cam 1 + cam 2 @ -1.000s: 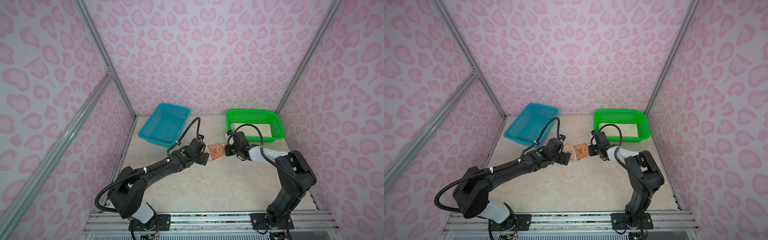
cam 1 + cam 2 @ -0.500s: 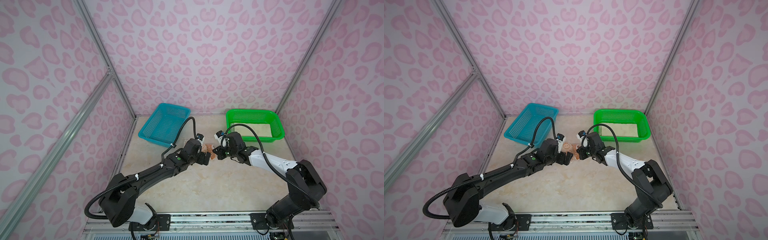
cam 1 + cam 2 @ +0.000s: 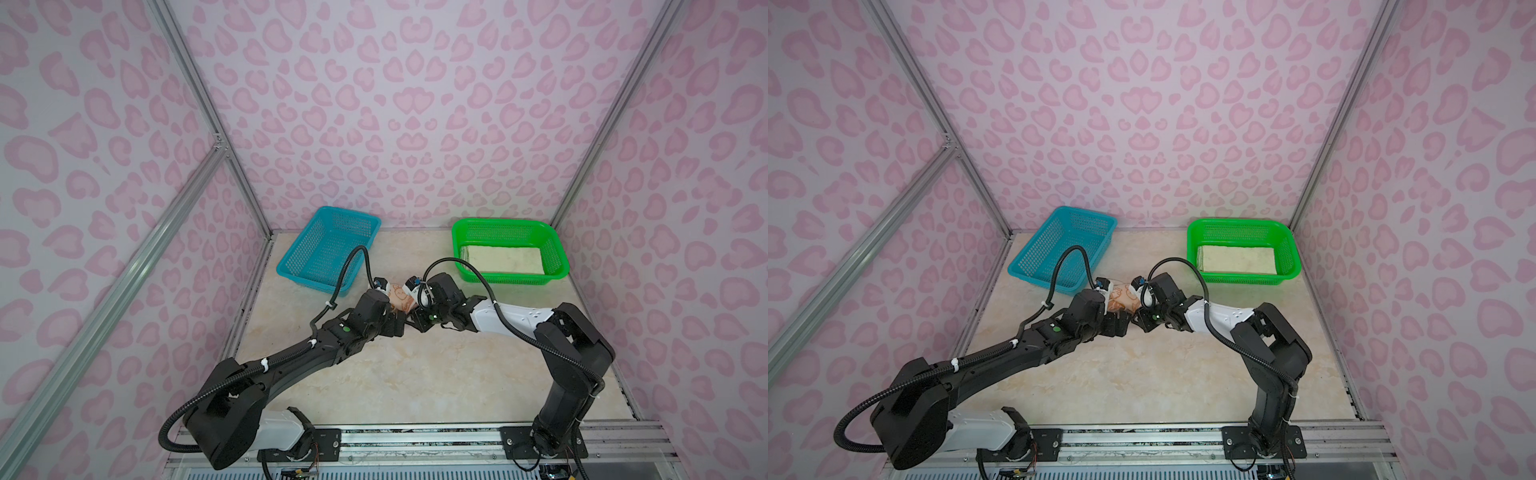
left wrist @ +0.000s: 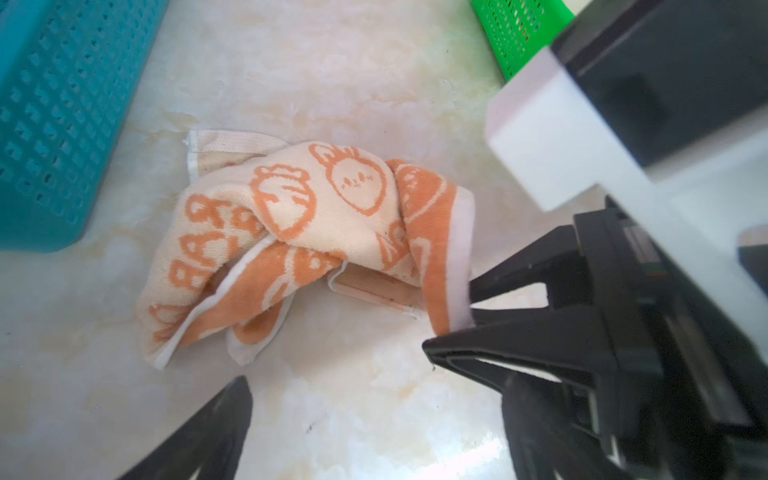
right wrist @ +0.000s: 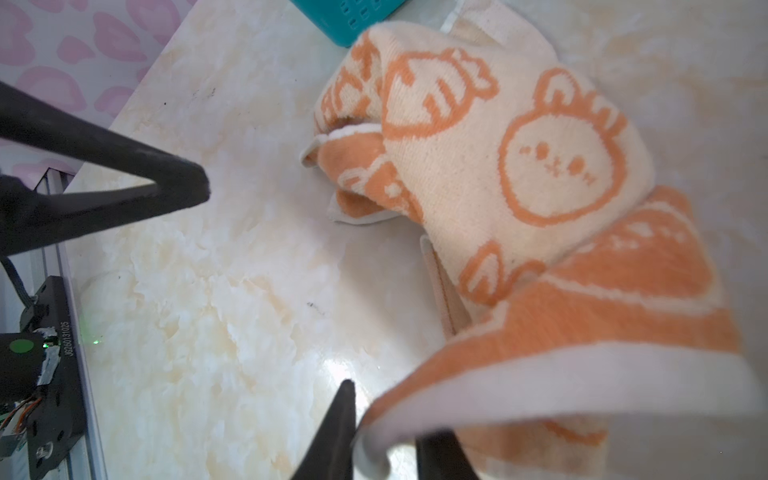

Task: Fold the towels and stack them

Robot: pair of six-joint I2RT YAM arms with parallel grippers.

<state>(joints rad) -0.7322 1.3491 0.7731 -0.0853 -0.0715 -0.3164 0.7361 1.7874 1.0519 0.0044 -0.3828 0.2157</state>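
While my left claw (image 3: 395, 327) hangs wide open just beside it, the peach towel (image 4: 332, 199) lies crumpled on the marble table (image 3: 374, 374), between the blue basket (image 3: 328, 249) and the green basket (image 3: 557, 259). Orange rabbit faces and carrots cover it, and its bent letters seem to read RAB before a fold swallows them. My right claw (image 4: 448, 315) has its jaws a little apart, the towel's white hem lying between them, lifted off the table. A cream towel (image 3: 503, 259) lies flat in the green basket. On a black part of my left arm (image 3: 291, 361) a small label (image 5: 66, 336) reads JG260131025.
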